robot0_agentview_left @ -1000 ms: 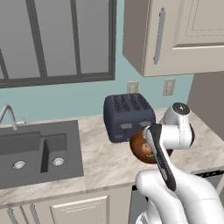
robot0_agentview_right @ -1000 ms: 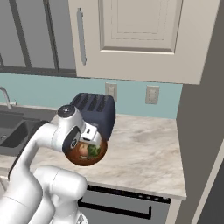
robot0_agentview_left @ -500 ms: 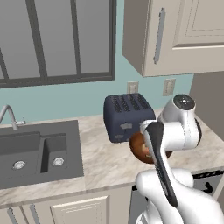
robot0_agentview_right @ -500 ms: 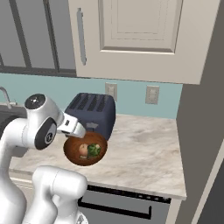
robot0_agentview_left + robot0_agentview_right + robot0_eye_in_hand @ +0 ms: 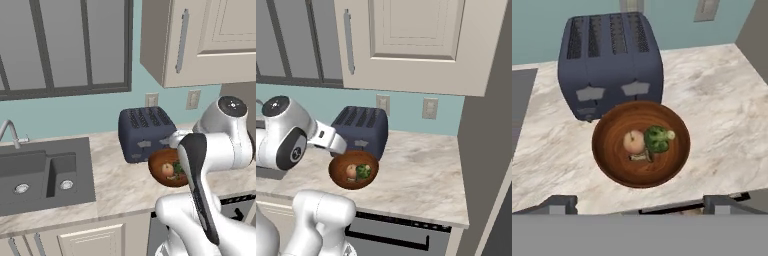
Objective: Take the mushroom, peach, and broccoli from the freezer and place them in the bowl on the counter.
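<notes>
Kitchen: beige marbled counter (image 5: 722, 100) under cream wall cabinets, sink (image 5: 40, 172) to the left, dark toaster (image 5: 609, 60) at the far side by the wall.
Bowl: I see the bowl (image 5: 641, 144) on the counter, just near of the toaster.
Contents: peach (image 5: 633, 141), broccoli (image 5: 657, 139) and mushroom (image 5: 641, 157) all lie inside it, bunched at the middle.
Hand: my gripper (image 5: 639, 206) hangs above the bowl's near rim, jaws spread wide, nothing held.
Risk: I judge a low retreat could clip the rim and tip the bowl; swinging far could strike the toaster.
Heading: broccoli stalk points right; mushroom lies on its side, long axis left-right; I can't tell which end is the cap.
</notes>
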